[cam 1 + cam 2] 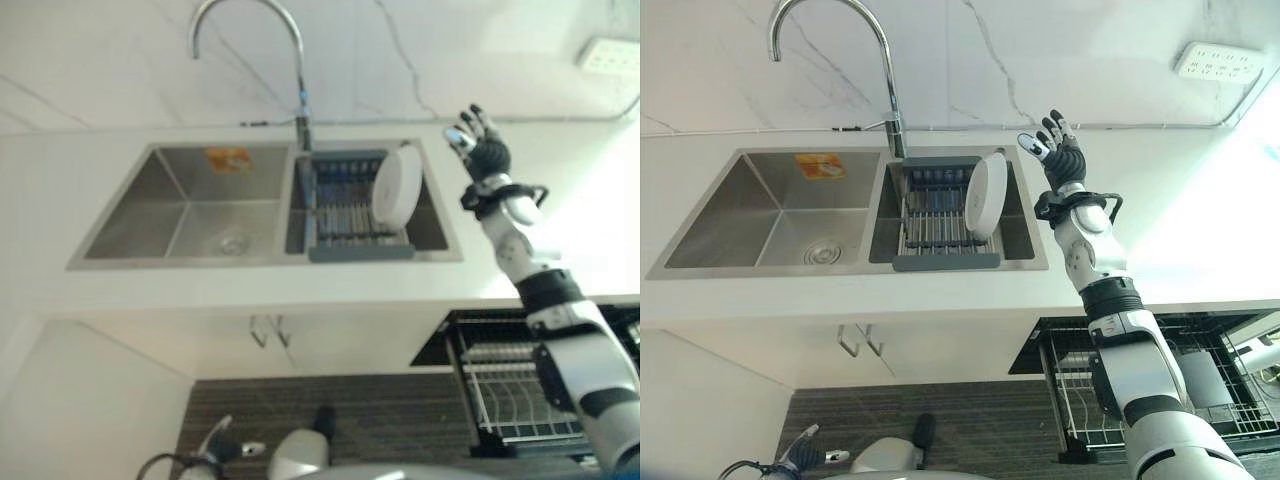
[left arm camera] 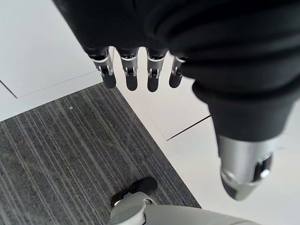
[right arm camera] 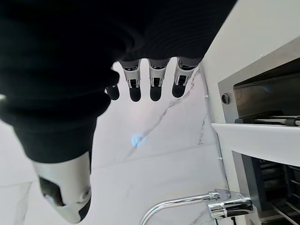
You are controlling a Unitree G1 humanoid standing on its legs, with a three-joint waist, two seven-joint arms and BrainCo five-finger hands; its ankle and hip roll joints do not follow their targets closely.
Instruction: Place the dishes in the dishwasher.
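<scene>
A white plate (image 1: 986, 194) stands on edge at the right end of a grey drying rack (image 1: 940, 215) set in the sink's right basin. My right hand (image 1: 1059, 148) is raised over the counter just right of that basin, fingers straight and spread, holding nothing. It is apart from the plate. The dishwasher's wire rack (image 1: 1085, 400) is pulled out below the counter at lower right, beside my right forearm. My left hand (image 2: 140, 56) hangs low over the floor, fingers relaxed and empty.
A double steel sink (image 1: 780, 210) is set into the white counter (image 1: 1160, 230), with a tall curved tap (image 1: 885, 70) behind the divider. A marble wall with a socket (image 1: 1215, 62) rises behind. White cabinet doors (image 1: 860, 345) sit under the sink, above dark striped flooring (image 2: 70, 154).
</scene>
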